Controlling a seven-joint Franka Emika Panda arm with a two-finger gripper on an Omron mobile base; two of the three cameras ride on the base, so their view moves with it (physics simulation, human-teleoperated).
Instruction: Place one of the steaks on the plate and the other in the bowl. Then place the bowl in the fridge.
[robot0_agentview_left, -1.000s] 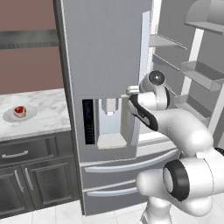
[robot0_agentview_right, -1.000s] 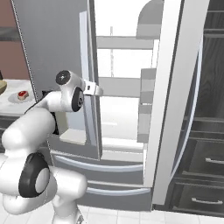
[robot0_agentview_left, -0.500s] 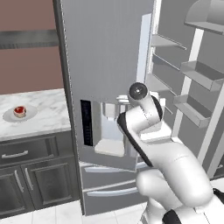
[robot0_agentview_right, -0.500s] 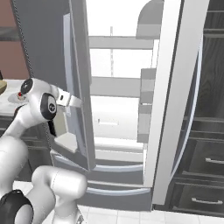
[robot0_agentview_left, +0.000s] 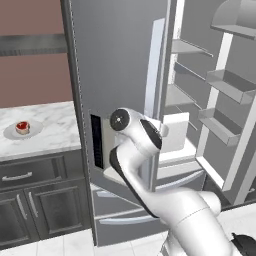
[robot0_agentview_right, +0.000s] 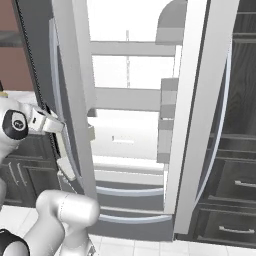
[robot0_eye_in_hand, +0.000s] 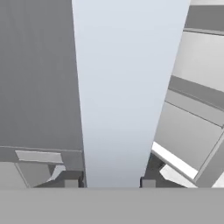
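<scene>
I've got the gripper (robot0_eye_in_hand: 107, 181) clamped round the fridge's (robot0_agentview_left: 120, 60) upright door handle (robot0_eye_in_hand: 124, 87), running twelve to six; a steak (robot0_agentview_left: 21, 126) sits on the plate (robot0_agentview_left: 10, 133) at nine o'clock, on the surface (robot0_agentview_left: 50, 135).

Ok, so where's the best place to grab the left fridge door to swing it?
Grip the long handle on the free edge of the fridge door, about mid-height, coming straight at the door's front. The handle is a slim upright bar standing off the panel, so the fingers fit either side of it, as they sit now. Being far from the hinge, it probably gives the easiest swing.
</scene>
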